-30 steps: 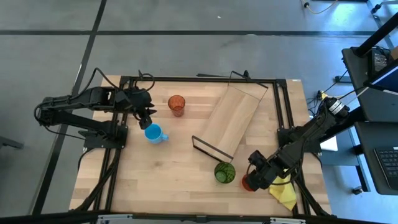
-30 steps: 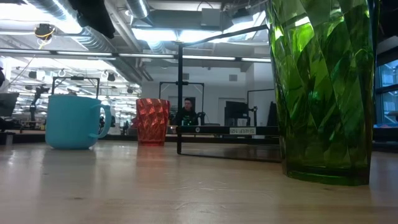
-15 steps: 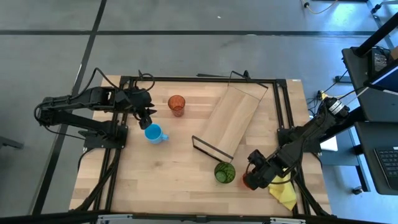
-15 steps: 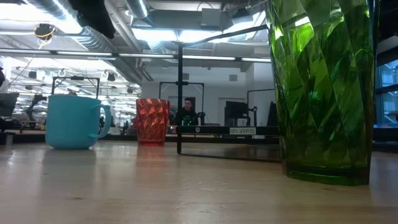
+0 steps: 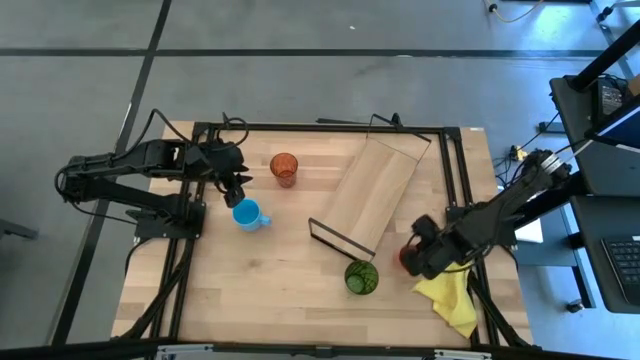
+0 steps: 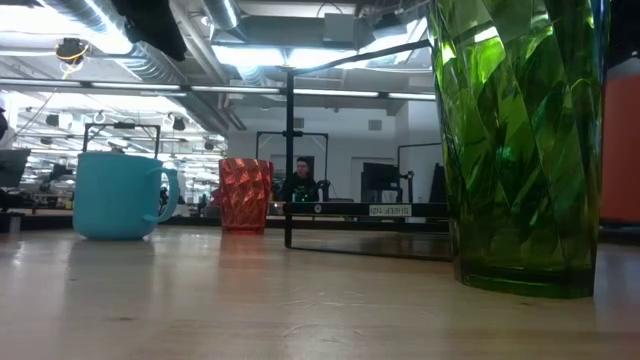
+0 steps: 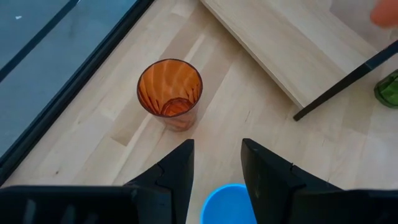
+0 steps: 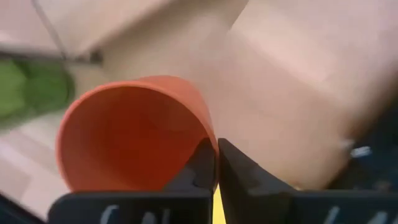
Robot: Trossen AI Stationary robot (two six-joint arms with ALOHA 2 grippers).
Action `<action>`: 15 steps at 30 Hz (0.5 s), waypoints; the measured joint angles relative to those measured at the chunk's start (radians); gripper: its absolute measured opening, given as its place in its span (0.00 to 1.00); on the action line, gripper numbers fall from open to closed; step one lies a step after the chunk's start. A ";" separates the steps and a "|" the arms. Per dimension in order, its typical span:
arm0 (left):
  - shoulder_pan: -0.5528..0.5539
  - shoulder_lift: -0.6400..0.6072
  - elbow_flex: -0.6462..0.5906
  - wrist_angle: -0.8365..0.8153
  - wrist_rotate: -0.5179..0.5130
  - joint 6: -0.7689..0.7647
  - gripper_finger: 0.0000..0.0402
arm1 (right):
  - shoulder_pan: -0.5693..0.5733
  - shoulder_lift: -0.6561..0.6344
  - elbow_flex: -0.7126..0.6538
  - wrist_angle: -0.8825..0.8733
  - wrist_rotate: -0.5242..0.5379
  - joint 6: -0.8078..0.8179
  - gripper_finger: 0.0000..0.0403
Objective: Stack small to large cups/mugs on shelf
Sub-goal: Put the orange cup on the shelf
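Your right pincer [image 8: 216, 163] pinched the rim of the small red-orange cup [image 8: 134, 134], near-right on the desk [image 5: 260, 290] beside the green tumbler [image 5: 361, 277]. It looked light, stiff and slippery. Your left pincer [image 7: 216, 163] waited open.

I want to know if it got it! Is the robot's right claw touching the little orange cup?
Touching. In the right wrist view, the right gripper has its fingers pinched shut on the rim of the small red-orange cup.
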 joint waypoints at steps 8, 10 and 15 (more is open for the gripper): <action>0.000 0.000 0.000 0.030 -0.015 -0.003 0.32 | -0.165 -0.051 0.175 -0.267 0.136 -0.075 0.02; 0.000 0.000 0.000 0.044 -0.017 -0.003 0.32 | -0.225 -0.050 0.214 -0.273 0.142 -0.138 0.02; 0.000 0.000 0.000 0.043 -0.021 -0.022 0.32 | -0.377 -0.045 0.282 -0.214 0.144 -0.272 0.02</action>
